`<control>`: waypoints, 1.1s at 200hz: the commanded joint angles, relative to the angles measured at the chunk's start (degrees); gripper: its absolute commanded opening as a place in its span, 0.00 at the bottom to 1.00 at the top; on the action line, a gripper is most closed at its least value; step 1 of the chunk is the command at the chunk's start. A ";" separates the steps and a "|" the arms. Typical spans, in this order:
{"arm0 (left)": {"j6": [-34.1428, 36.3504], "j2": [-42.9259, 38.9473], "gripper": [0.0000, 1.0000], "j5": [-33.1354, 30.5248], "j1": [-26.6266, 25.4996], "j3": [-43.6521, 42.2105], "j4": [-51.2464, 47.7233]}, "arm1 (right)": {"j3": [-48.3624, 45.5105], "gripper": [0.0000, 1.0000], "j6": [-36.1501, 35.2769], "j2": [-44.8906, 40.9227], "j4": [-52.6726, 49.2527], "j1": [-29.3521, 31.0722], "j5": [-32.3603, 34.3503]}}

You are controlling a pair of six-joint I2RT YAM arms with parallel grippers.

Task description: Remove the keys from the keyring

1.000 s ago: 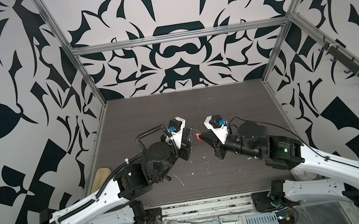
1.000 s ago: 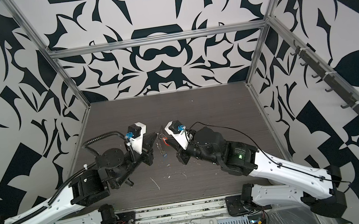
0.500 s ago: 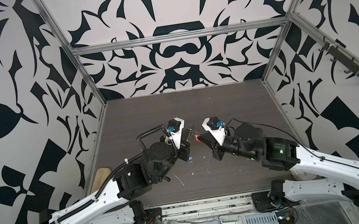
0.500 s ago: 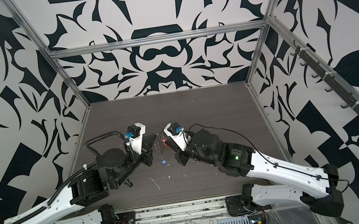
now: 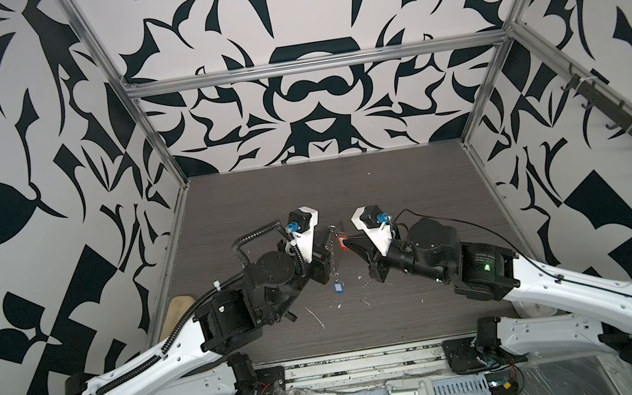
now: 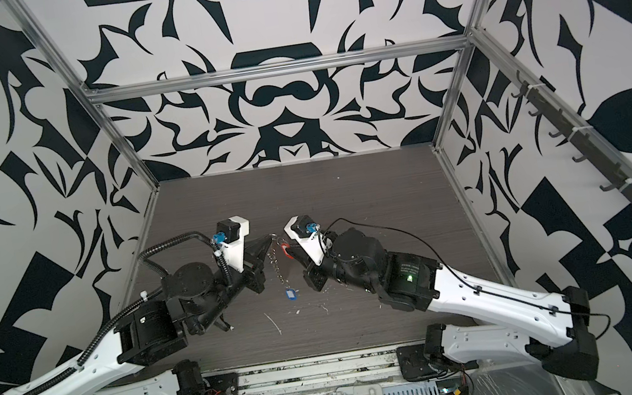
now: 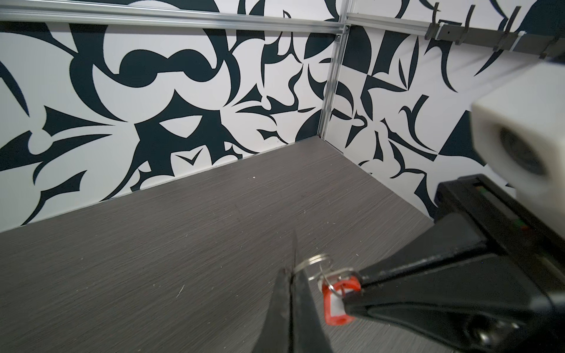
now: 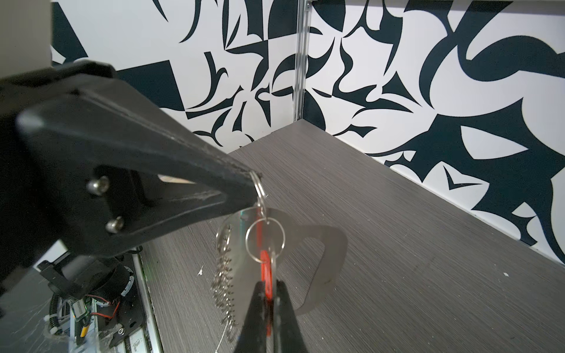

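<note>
Both arms meet above the middle of the dark grey desk [image 5: 346,186], their tips close together. The left gripper [image 8: 254,181] has its fingers [image 7: 286,305] pressed together on a small ring [image 8: 260,191] at the top of the keyring [image 8: 241,287]. This flat silvery half-moon plate hangs free from that ring, clear of the desk. Its oblong handle slot faces the far side and a row of little rings [image 8: 224,275] runs down its curved edge. In both top views the plate shows only edge-on as a dangling line of rings between the two grippers. A larger split ring [image 8: 265,241] hangs from the same small ring and carries the red key tag [image 7: 337,302]. The right gripper [image 8: 266,301] pinches this tag, its fingers [image 8: 253,318] closed flat on the tag's sides. The blue key tag [image 5: 338,286] sits at the low end of the ring row, below and between the grippers. Whether it touches the desk cannot be told from above. A beige wooden board [image 5: 177,310] lies at the desk's left edge, partly under the left arm and well apart from the keys.
</note>
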 commanded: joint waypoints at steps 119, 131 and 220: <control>-2.21 -3.33 0.00 -3.14 1.58 2.10 7.36 | -2.92 0.00 1.22 4.60 -6.53 0.51 -0.85; -2.18 -3.45 0.00 -3.35 1.61 2.15 7.16 | -3.00 0.00 1.23 4.61 -6.33 0.55 -0.81; -1.05 -4.21 0.00 -1.51 1.61 0.33 8.56 | -2.80 0.00 0.63 4.04 -4.76 0.57 -3.35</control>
